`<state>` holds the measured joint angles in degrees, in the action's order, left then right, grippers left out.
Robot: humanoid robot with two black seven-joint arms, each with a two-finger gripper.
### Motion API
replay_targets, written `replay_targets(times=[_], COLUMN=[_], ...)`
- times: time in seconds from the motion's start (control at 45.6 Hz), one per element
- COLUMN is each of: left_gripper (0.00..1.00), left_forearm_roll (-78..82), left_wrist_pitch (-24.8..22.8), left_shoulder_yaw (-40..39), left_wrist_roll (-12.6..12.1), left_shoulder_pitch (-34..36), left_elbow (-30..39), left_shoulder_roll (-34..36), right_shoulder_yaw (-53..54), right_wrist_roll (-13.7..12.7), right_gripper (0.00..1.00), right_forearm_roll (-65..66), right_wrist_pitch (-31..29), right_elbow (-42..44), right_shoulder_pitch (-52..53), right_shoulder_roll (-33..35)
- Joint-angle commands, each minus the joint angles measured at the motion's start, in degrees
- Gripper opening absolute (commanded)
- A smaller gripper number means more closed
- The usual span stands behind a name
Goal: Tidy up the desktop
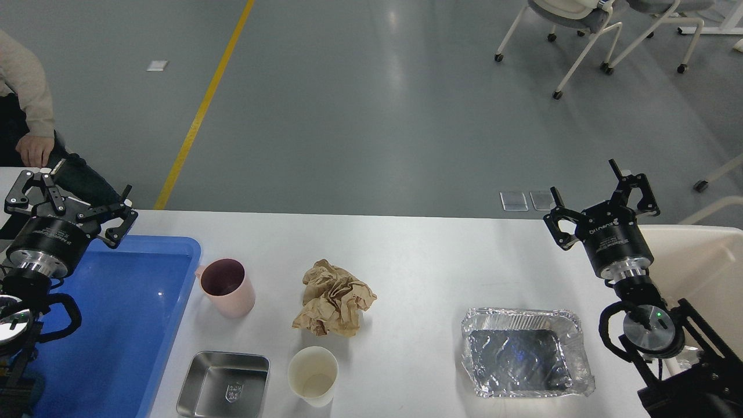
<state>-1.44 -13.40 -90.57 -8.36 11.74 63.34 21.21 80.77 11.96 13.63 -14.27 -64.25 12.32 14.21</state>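
The desktop [418,255] spreads between our claws, bare at its far edge. Left gripper [72,194] hangs spread over the blue tray [139,325]; right gripper [601,200] spread beyond the foil tray [525,351].

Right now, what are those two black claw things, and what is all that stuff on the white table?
Those are a robot's two arms, and the picture comes from a camera in its head, looking down. The left gripper and right gripper each have two fingers, spread open and holding nothing. On the white desktop sit a pink mug, a crumpled brown paper, a paper cup, a small steel tray and a foil tray. A blue tray lies at the left and a cream bin at the right.
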Motion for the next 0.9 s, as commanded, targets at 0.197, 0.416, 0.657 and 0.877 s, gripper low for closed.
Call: replay_targets(times=[0.197, 0.416, 0.657, 0.877], left_gripper=[1.0, 0.99, 1.0, 1.0], left_forearm_roll=[14.51, 20.42, 33.67, 45.99], left_wrist_pitch=[2.76, 4.0, 4.26, 4.26], left_shoulder_yaw=[4.78, 13.65, 22.37, 25.17], left_wrist_roll=[-0.08, -0.08, -0.08, -0.08], left_shoulder_pitch=[-0.32, 0.38, 5.31, 2.33], left_elbow=[-0.24, 0.02, 1.87, 12.84], left_shoulder_roll=[2.86, 12.96, 18.43, 22.37], right_shoulder_yaw=[-0.09, -0.09, -0.09, -0.26], right_wrist_roll=[0.0, 0.0, 0.0, 0.0], right_gripper=[1.0, 1.0, 1.0, 1.0], right_forearm_roll=[0.0, 0.0, 0.0, 0.08], right_wrist_pitch=[0.03, 0.03, 0.03, 0.03], right_elbow=[0.01, 0.01, 0.01, 0.01], right_shoulder_pitch=[-0.1, 0.07, -0.02, 0.16], right_shoulder_roll=[0.03, -0.06, -0.06, -0.06])
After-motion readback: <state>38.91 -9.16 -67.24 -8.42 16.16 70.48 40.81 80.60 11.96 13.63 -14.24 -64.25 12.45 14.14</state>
